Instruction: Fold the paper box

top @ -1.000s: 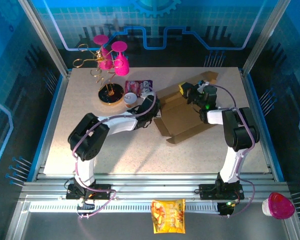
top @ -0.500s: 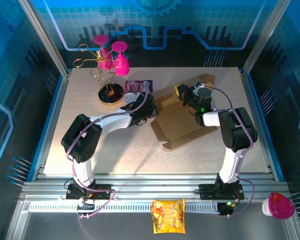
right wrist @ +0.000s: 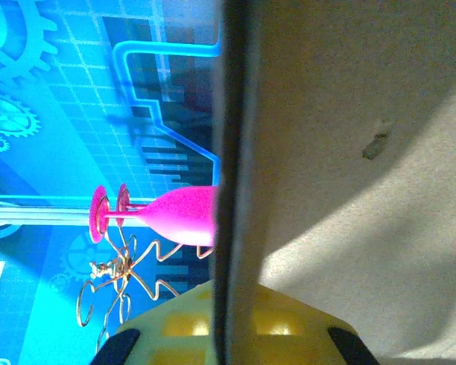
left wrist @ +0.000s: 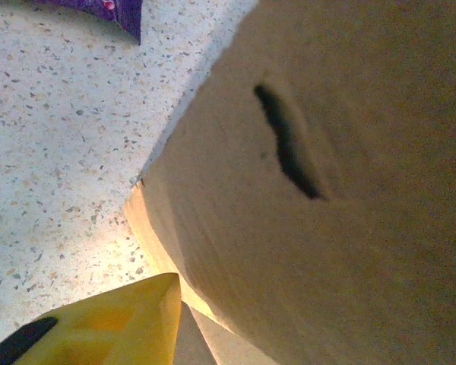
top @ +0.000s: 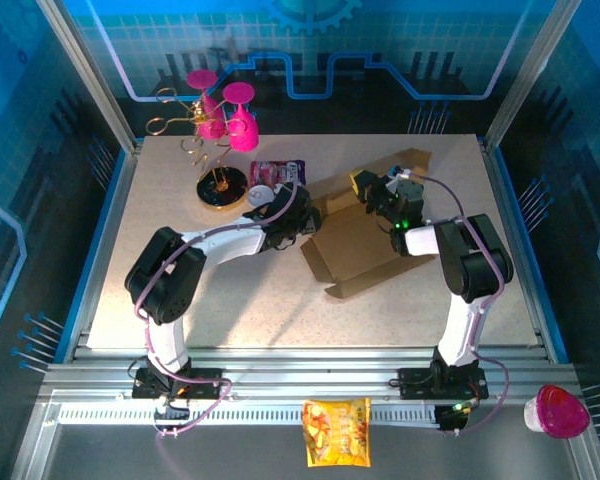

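Over on the left of the speckled stone tabletop (top: 180,290) stands a gold wire stand on a round black base (top: 223,190), with bright pink stemmed glasses (top: 230,112) hanging from it. Just right of that lies a small purple foil snack packet (top: 277,172).

Next comes the left gripper (top: 295,213), reaching in at the left edge of the plain brown corrugated cardboard box (top: 365,250). The box sits right of the table's middle, towards the back, opened out with its flaps partly raised. From the left wrist, the cardboard looms very close, a dark slot cut in it, and one yellow finger (left wrist: 114,323) sits low against it. Its jaws are partly open, but I can't tell whether they are moving.

The right gripper (top: 378,195) is up at the box's far flap. Its wrist view looks along a flap's edge running down between its yellow fingers (right wrist: 171,323); they straddle it and pinch it.

To my eye the worry is the two arms working against each other: a push from the left could slide the whole box, pull the flap out of the right fingers, or shove the packet towards the glass stand. A hard pull could also crease the flap off its score line.
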{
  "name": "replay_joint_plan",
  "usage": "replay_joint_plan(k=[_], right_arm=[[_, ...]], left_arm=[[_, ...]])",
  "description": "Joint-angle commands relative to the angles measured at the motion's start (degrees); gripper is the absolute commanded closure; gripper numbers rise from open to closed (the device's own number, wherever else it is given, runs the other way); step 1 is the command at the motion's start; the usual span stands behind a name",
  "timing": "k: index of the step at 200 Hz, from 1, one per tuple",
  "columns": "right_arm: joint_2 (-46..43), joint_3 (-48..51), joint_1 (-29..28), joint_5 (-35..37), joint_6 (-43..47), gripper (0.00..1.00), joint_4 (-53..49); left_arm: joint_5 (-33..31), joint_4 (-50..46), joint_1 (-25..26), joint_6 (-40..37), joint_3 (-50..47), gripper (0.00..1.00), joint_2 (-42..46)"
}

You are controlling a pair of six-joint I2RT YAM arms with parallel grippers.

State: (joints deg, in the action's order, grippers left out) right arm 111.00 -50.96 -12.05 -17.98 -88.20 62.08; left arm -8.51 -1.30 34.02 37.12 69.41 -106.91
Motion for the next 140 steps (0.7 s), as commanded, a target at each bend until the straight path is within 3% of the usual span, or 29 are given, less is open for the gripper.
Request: replay_joint_plan(k=[1,97,140], right_arm=[[2.96,2.05,-1.31,-1.44,1.54,1.00,-6.05],[3.58,0.86,-1.32,-1.08,-0.51,1.00,-7.15],[3.96,0.91,-1.35,-0.92,-0.98,1.00,-7.19]], left_arm=[[-2.92,1.89,-0.53,-0.97,1.99,0.56,-0.75],[-12.56,8.33,1.70,-8.52,1.12,0.55,-3.25],[-16.69,6.38,2.43,-9.11,2.05,0.63,-4.74]])
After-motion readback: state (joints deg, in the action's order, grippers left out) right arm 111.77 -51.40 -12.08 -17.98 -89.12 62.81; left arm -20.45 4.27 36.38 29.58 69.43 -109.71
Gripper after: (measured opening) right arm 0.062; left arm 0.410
